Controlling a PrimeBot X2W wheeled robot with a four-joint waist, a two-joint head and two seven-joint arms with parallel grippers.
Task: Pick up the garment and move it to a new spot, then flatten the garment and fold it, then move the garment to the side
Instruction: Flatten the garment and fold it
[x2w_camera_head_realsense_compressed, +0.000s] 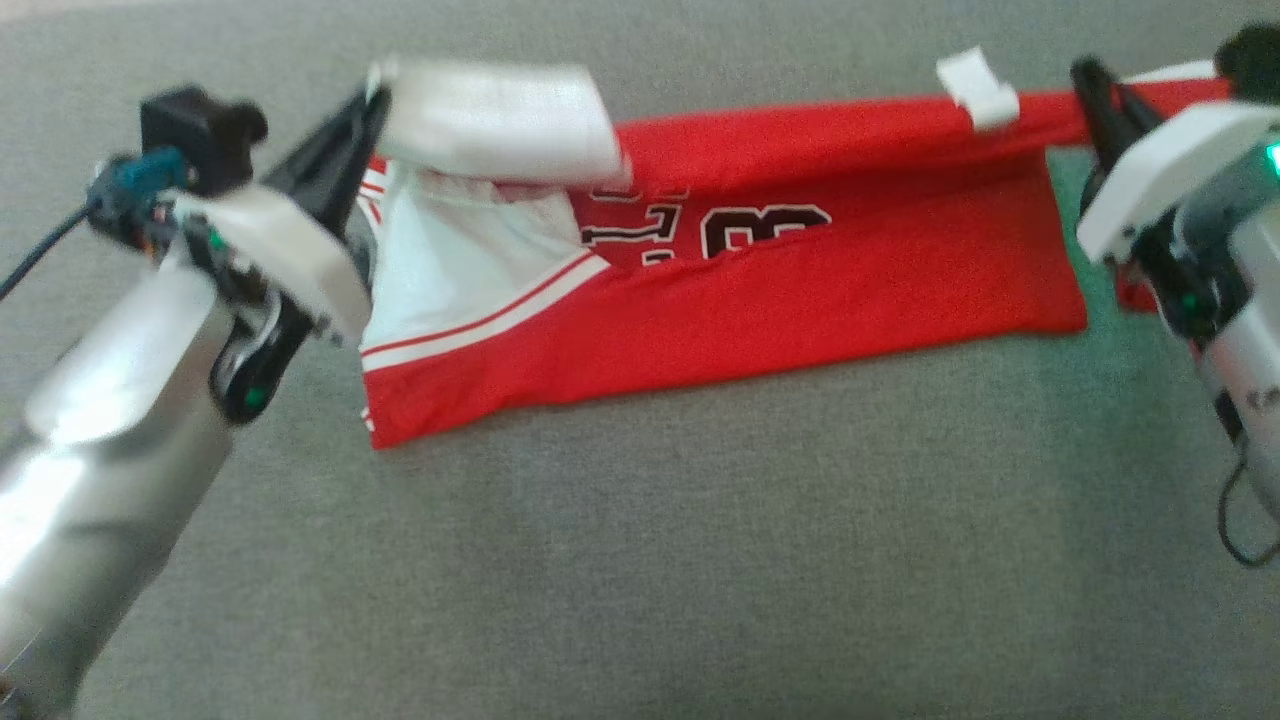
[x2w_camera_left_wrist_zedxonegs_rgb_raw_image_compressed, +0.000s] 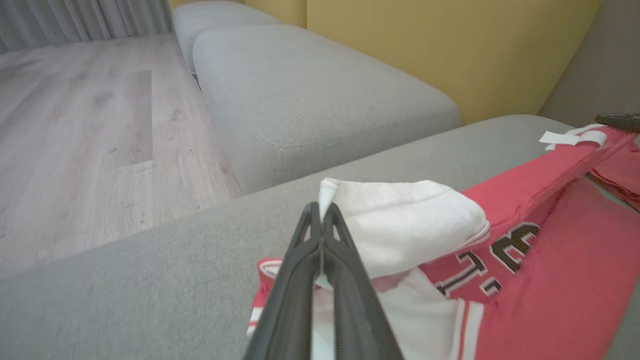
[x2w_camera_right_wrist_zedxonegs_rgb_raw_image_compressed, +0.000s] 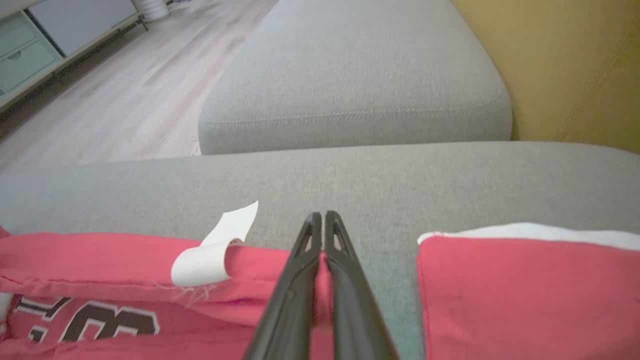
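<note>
The garment is a red jersey with white sleeves and dark lettering, stretched across the grey cushion. Its top edge is lifted and hangs taut between both grippers, the lower part draping onto the cushion. My left gripper is shut on the white sleeve edge at the left end; in the left wrist view the left gripper pinches the white fabric. At the right end my right gripper is shut on the red hem, which the right gripper pinches in its own view. A white label curls up from the hem.
The grey cushion reaches well toward the near edge of the head view. Beyond it lie another grey cushion, a yellow backrest and wooden floor. Pale cabinets stand at the far left of the right wrist view.
</note>
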